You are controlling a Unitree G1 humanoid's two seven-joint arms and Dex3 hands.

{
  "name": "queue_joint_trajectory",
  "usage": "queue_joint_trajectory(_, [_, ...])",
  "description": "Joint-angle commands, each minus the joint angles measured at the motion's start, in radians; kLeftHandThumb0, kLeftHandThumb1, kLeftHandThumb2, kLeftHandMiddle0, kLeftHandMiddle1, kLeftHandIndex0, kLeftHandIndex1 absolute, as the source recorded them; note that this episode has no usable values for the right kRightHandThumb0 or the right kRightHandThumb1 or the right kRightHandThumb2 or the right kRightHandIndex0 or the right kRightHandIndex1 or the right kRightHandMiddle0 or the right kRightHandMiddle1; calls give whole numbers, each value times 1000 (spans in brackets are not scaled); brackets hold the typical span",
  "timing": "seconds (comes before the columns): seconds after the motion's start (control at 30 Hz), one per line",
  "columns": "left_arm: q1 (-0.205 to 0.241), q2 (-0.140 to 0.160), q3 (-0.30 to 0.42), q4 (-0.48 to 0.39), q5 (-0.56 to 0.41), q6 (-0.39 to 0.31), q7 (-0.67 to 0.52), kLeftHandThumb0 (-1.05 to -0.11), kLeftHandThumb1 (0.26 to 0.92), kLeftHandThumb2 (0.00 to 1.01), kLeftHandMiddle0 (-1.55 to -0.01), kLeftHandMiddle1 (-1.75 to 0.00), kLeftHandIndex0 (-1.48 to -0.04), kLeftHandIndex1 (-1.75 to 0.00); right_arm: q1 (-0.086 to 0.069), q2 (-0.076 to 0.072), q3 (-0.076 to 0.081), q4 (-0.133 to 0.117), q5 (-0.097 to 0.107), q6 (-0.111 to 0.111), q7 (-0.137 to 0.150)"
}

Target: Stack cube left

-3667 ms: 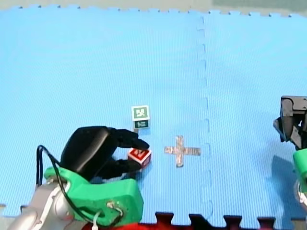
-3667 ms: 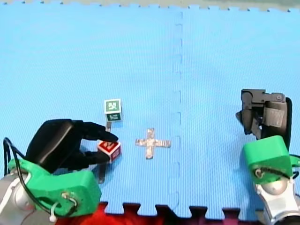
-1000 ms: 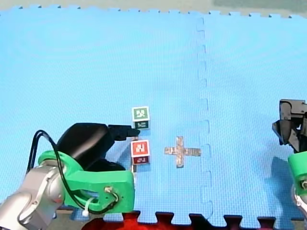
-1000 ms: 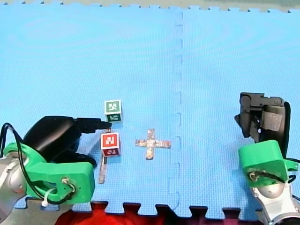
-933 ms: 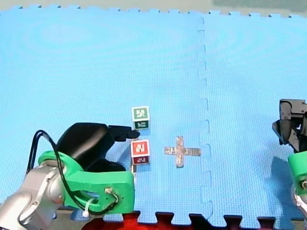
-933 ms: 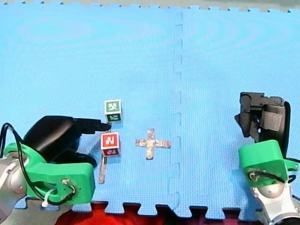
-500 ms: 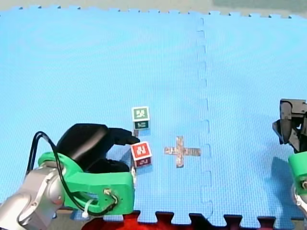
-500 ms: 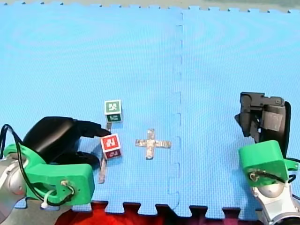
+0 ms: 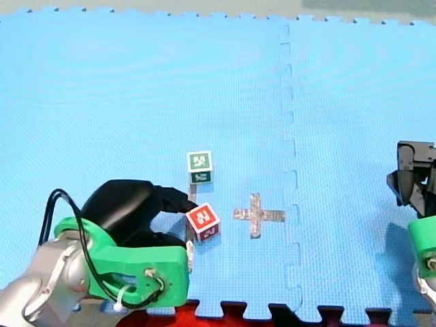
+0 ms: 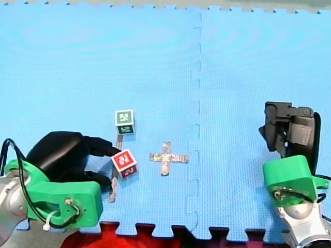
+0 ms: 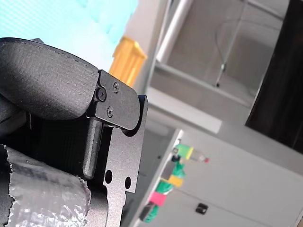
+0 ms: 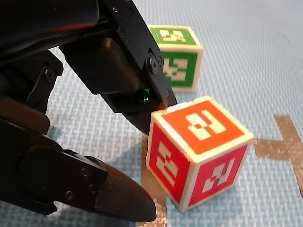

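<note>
A red cube [image 9: 204,221] with white markings sits flat on the blue mat, turned at an angle. My left hand [image 9: 184,222] comes in from the front left and its fingers are at the cube's near-left side. In the second wrist view an upper finger [image 12: 142,90] presses the red cube [image 12: 199,151] at its top corner while the thumb [image 12: 113,196] lies low beside its base. A green cube [image 9: 199,166] stands flat just beyond the red one, apart from it. My right hand [image 10: 286,130] hovers at the mat's right side, holding nothing.
A silver tape cross [image 9: 257,215] lies just right of the red cube. A strip of tape [image 10: 112,189] runs under the cube toward the front. The mat's seam [image 9: 291,157] runs front to back right of centre. A red edge [image 9: 225,316] borders the front.
My left hand's fingers, which stood apart beside the red cube a second ago, have pushed against it. The cube has turned but still lies flat. The right hand has not moved.
</note>
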Motion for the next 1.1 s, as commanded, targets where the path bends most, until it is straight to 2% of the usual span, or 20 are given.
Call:
queue_joint_trajectory(0.0, [-2, 9, -1, -12, -11, 14, -37, -801, 766, 0, -836, -1746, -709, 0, 3, -2, 0, 2, -1, 3, -6])
queue_joint_trajectory(0.07, [-6, 16, -3, -25, -24, 35, -97, -836, 768, 2, -836, -1746, -633, 0, 4, -2, 1, -1, -2, 8, -8])
queue_joint_trajectory(0.13, [-13, 26, -7, -39, -33, 54, -156, -983, 809, 16, -837, -1746, -471, -2, 6, -1, 1, -4, -2, 14, -9])
queue_joint_trajectory(0.2, [-18, 29, -9, -60, -36, 75, -197, -1035, 836, 23, -836, -1746, -385, 0, 7, -1, 1, -7, -2, 18, -9])
queue_joint_trajectory(0.33, [-14, 26, -9, -109, -37, 119, -241, -1047, 846, 19, -836, -1746, -332, 0, 10, -2, 2, -11, -3, 23, -10])
queue_joint_trajectory(0.5, [-6, 26, -10, -128, -33, 136, -244, -1048, 835, 9, -836, -1746, -321, 0, 13, -2, 3, -12, -1, 25, -9])
queue_joint_trajectory(0.9, [0, 11, -8, -126, -13, 153, -197, -1048, 818, 0, -840, -1746, -297, 0, 15, -2, 5, -14, -3, 31, -11])
queue_joint_trajectory(1.07, [15, -10, -9, -130, 19, 183, -121, -1048, 814, 0, -834, -1746, -379, -39, 15, 0, 6, -15, -3, 32, -10])
